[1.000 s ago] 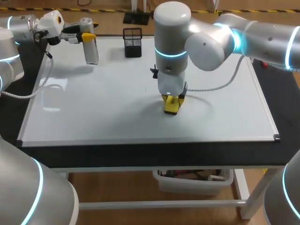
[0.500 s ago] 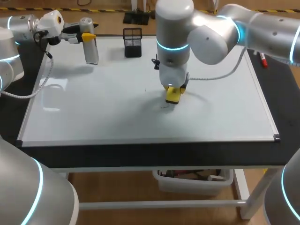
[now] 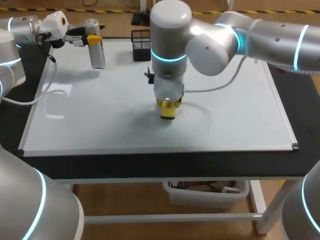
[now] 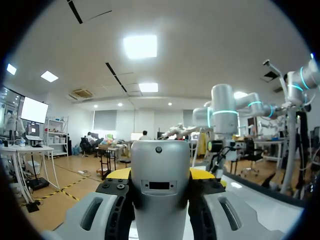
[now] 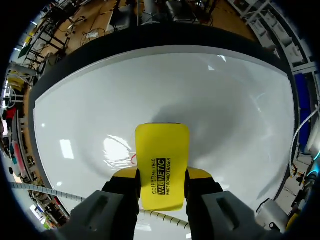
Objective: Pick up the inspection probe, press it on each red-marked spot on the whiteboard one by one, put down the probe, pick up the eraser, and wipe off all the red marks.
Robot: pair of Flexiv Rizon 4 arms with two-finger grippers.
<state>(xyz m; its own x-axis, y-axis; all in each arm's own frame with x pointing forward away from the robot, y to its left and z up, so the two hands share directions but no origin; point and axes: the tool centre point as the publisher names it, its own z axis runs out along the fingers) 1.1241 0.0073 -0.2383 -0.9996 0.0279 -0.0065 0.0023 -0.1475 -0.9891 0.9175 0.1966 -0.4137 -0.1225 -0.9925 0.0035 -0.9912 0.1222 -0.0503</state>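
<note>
The yellow eraser lies flat on the whiteboard, and my right gripper is shut on it from both sides. A faint red streak shows on the board right beside the eraser. From above, the eraser sits near the board's middle under the right gripper. My left gripper hangs over the whiteboard's back left corner, shut on the silver inspection probe, which points down. In the left wrist view the probe fills the gap of the left gripper.
A black mesh pen holder stands at the back of the board, close behind the right arm. The board's black front frame corner is at the near right. A plastic bin sits under the table.
My right gripper has slid the eraser over the board, first away from the front, then to the left and back nearer. The left arm and probe have not moved.
</note>
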